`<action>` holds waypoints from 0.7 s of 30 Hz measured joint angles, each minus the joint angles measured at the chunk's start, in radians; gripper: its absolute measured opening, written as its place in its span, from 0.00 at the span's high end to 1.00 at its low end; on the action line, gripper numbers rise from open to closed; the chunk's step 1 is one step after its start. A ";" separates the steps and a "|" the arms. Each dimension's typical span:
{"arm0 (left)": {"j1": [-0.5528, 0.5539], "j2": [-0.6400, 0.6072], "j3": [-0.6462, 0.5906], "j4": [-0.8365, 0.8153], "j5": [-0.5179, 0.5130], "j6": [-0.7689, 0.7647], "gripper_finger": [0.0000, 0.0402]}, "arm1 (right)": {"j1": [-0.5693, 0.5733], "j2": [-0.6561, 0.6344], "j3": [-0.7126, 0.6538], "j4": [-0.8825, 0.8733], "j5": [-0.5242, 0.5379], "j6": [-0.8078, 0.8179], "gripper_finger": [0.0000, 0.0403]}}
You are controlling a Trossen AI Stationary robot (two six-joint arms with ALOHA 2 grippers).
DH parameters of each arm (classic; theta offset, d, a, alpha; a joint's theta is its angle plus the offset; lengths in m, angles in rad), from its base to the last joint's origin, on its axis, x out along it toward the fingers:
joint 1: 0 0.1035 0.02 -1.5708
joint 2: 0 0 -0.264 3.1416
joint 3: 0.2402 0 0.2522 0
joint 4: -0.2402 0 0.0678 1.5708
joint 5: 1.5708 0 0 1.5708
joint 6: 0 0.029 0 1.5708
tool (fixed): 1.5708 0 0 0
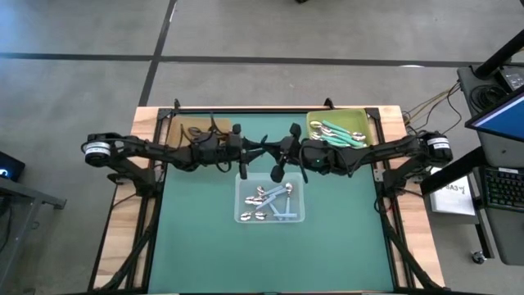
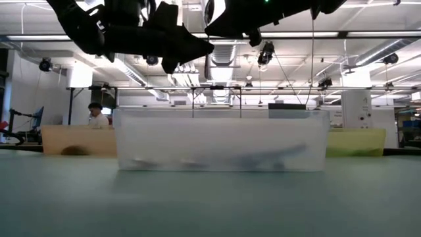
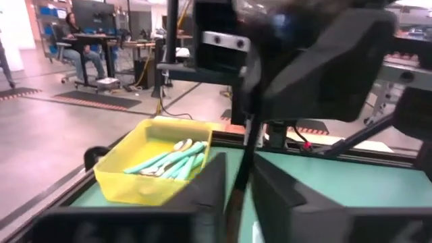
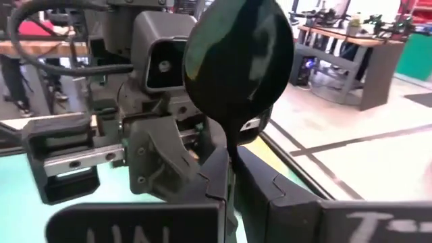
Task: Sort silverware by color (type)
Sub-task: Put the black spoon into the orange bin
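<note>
A dark metal spoon (image 4: 236,61) is up in the air between my two grippers, over the far side of the clear tray (image 1: 239,201). My right gripper (image 4: 231,158) is shut on its handle, and the bowl stands out past the fingertips. My left gripper (image 3: 239,169) faces it from the table's left and is slightly open. The thin dark handle (image 3: 244,145) runs between its fingers, with a gap on either side. More spoons (image 1: 270,201), silver-bowled with pale-blue handles, lie in the clear tray. Teal-handled spoons (image 1: 340,133) lie in the yellow-green tray (image 1: 313,121). My right gripper pinches the dark spoon's handle (image 4: 230,145) between its two fingers, just below the bowl. The fingers come in level from the table's right and lie across the handle. The spoon is lifted clear, and its bowl (image 4: 236,61) rises beyond the fingertips.
A brown tray (image 1: 184,129) sits at the far left of the green mat and the yellow-green tray (image 3: 135,182) at the far right. The clear tray (image 2: 220,141) stands mid-table below both arms. A person sits in the room beyond the table (image 2: 97,113).
</note>
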 joint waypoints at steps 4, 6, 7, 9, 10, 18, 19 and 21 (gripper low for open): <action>0.000 0.000 0.003 -0.004 0.007 0.007 0.97 | -0.002 0.002 0.000 0.006 -0.029 0.028 0.98; 0.000 0.000 0.003 -0.006 0.007 0.006 0.98 | -0.002 0.001 0.000 0.001 -0.029 0.045 0.97; 0.000 -0.001 0.003 -0.012 0.007 0.003 0.98 | -0.002 0.000 0.000 -0.006 -0.029 0.061 0.96; 0.000 -0.004 0.003 -0.026 0.005 -0.002 0.99 | -0.002 -0.013 0.000 -0.035 -0.032 0.067 0.93; 0.001 -0.007 0.003 -0.035 0.002 -0.001 1.00 | -0.001 -0.023 0.000 -0.056 -0.035 0.066 0.92; 0.033 -0.123 0.004 -0.336 -0.204 0.074 1.00 | 0.000 -0.161 0.000 -0.380 -0.043 0.160 0.75; 0.045 -0.151 0.004 -0.418 -0.247 0.085 1.00 | 0.000 -0.181 0.000 -0.441 -0.040 0.186 0.74; 0.073 -0.210 0.004 -0.591 -0.356 0.107 1.00 | -0.002 -0.219 0.001 -0.568 -0.034 0.248 0.72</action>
